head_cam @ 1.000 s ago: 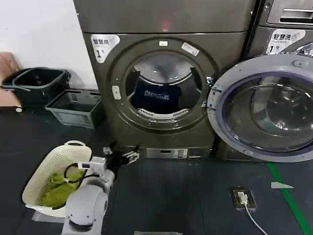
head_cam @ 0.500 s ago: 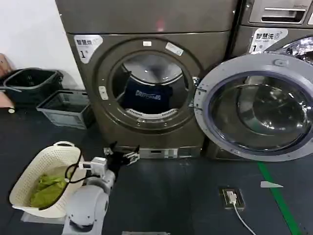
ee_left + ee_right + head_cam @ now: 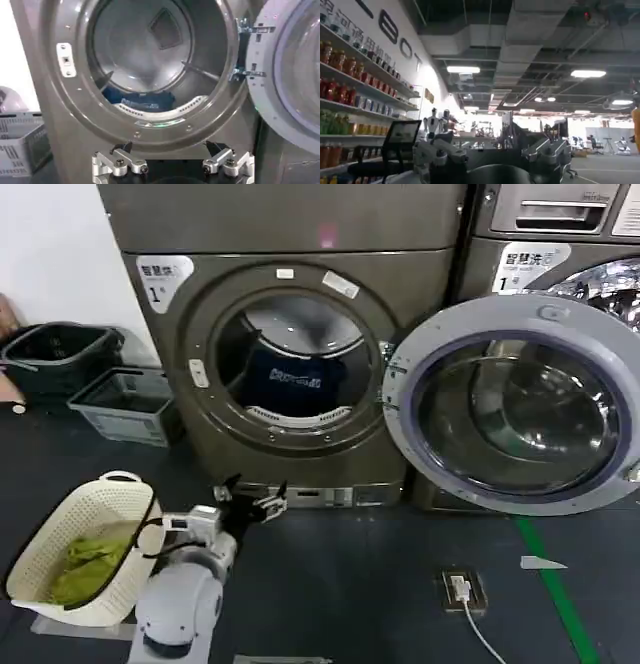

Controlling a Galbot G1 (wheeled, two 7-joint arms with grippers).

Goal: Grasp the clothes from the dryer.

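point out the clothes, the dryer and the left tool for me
clothes (image 3: pixel 294 380), head view, on the lettering band of the navy garment in the drum
dryer (image 3: pixel 300 224), head view, on the bare top front panel
left tool (image 3: pixel 251 496), head view, midway between its open fingertips

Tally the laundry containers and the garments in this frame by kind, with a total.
Cream perforated plastic laundry basket: 1
Dark plastic bins by the wall: 2
Dark navy-blue garment with light lettering, in the bronze-grey dryer: 1
Green garment in the cream basket: 1
Total: 5
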